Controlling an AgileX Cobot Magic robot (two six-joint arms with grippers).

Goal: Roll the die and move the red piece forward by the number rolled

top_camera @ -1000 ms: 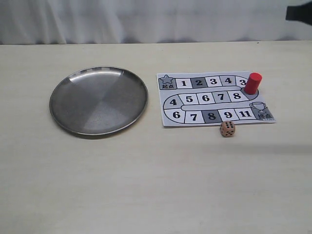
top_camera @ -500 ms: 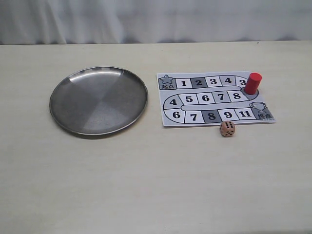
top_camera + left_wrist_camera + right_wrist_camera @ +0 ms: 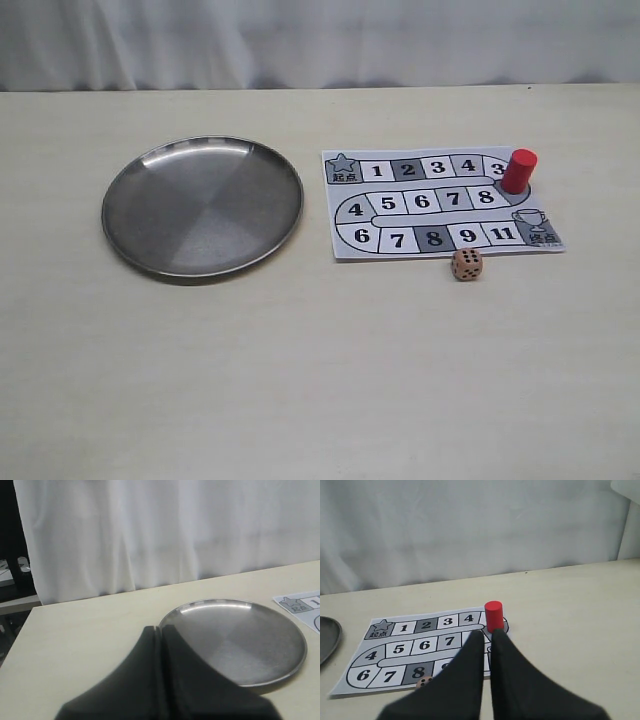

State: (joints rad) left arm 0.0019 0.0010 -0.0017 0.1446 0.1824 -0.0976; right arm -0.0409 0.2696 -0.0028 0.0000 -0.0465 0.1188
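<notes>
The red piece [image 3: 518, 170] stands upright on the game board [image 3: 420, 201], at the right-hand bend past the top row of squares. The die [image 3: 466, 264] rests on the table just off the board's near edge, below square 9. Neither gripper appears in the exterior view. In the right wrist view my right gripper [image 3: 487, 632] hangs back from the red piece [image 3: 494, 615], its fingers together with only a thin slit and nothing between them; the die [image 3: 423, 681] peeks out beside one finger. My left gripper [image 3: 159, 628] is shut and empty well back from the plate.
A round steel plate [image 3: 202, 205] lies on the left of the table, with nothing in it; it also shows as the plate [image 3: 235, 640] in the left wrist view. A white curtain closes off the far side.
A dark part of the right arm at the upper right corner of the exterior view one second ago has gone out of view. Die, red piece and plate have not moved.
</notes>
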